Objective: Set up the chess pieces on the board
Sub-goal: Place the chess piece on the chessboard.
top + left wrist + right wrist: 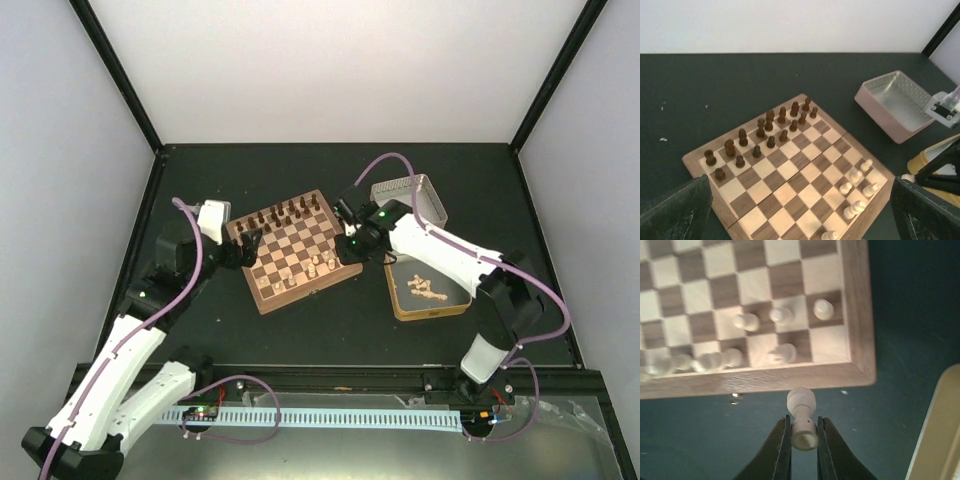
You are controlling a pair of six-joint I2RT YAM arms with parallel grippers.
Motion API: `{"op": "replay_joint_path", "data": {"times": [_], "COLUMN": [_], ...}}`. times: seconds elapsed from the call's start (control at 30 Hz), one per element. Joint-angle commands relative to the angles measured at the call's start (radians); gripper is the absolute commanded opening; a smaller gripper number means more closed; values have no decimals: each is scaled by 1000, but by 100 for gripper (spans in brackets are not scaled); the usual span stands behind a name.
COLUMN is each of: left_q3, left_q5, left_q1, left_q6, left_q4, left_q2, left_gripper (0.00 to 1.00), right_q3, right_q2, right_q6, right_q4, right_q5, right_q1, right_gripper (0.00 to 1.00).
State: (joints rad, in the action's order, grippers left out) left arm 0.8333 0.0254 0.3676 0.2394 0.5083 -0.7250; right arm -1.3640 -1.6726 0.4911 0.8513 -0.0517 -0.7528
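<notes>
Right jaws pinch a pale pawn [802, 415] just off the edge of the board [857, 340]. Left jaws stand wide, beside the board.

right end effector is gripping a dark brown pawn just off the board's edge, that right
Not quite: the pawn in the right end effector is pale cream, not dark brown. The right wrist view shows it clamped there just off the edge of the board. The dark brown pieces stand on the board's far rows, as the left wrist view shows.
</notes>
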Motion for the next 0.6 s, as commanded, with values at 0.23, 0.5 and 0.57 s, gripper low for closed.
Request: {"op": "replay_joint_path", "data": {"times": [0.23, 0.5, 0.57], "left_q3": [-86, -112, -115], "left_q5": [33, 36, 30], "left_q1": [-7, -7, -6], "left_q6": [-89, -73, -69], "left_q4": [-49, -59, -57], "left_q2": [30, 29, 31], "left_gripper": [99, 99, 99], "right_q3": [-131, -189, -200], "right_q2": [-169, -266, -284], "right_q6": [-35, -50, -54], "right_q4": [140, 132, 133], "right_q5": [126, 144, 146], "right_q1": [-30, -30, -31], "right_gripper": [4, 4, 4]}}
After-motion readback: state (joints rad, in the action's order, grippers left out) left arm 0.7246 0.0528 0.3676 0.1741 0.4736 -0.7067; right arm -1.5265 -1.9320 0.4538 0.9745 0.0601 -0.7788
